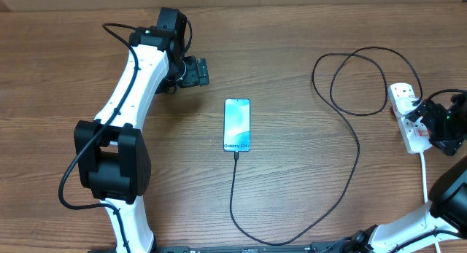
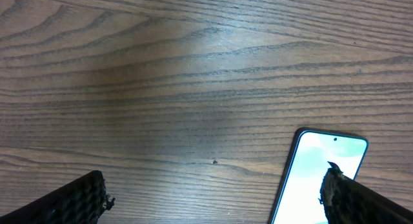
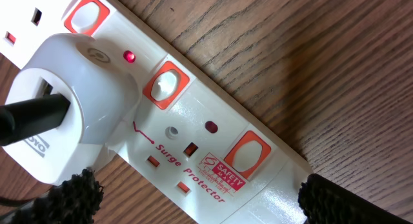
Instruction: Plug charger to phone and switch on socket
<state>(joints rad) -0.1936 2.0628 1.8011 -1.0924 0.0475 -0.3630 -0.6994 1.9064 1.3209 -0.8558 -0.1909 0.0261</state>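
Over socket [image 3: 193,130] with white adapter [image 3: 77,101], right end effector [image 3: 210,201] wide open, empty; left end effector [image 2: 216,204] likewise.

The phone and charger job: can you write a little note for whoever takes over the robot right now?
Left gripper: open, empty, above the table beside the phone.
Right gripper: open, empty, hovering over the socket.
Charger: one end looks plugged into the phone's bottom edge, and the other runs to a white adapter in the socket.
Done: a red light glows beside the adapter, so the switch seems on.
Left: probably just check the plug and pull both arms back.
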